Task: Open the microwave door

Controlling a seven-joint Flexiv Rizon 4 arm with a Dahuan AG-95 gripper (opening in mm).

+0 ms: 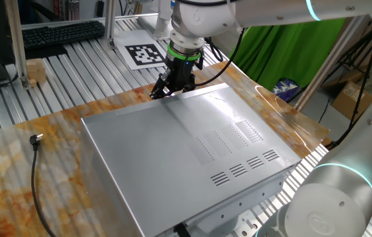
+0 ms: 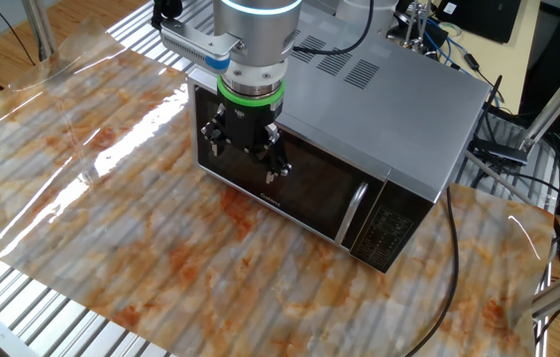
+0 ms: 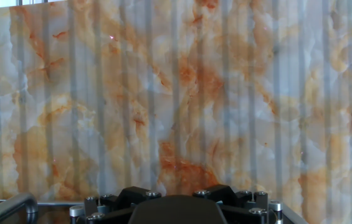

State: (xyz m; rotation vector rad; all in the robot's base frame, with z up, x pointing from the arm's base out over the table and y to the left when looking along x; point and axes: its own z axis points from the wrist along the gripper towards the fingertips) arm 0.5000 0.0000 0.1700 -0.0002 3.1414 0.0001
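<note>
The microwave [image 2: 389, 89] is a big silver box on the marbled table. The microwave door [image 2: 309, 183] is its dark glass front, shut, with a vertical silver handle [image 2: 356, 210] near the right end beside the control panel [image 2: 391, 230]. My gripper [image 2: 247, 151] hangs in front of the door's left half, well left of the handle, fingers spread and holding nothing. From behind, only the door's top rim [image 1: 133, 107] shows, with my gripper [image 1: 170, 89] at that far edge. The hand view looks down on the table, with the curved handle [image 3: 14, 206] at bottom left.
A black power cable with its plug [image 1: 36, 139] lies on the table left of the casing [image 1: 192, 151]. Another cable [image 2: 448, 268] trails off the table's right side. A marker tag [image 1: 147, 54] and a keyboard [image 1: 60, 33] lie beyond the table. A green cloth [image 1: 284, 46] hangs at the right.
</note>
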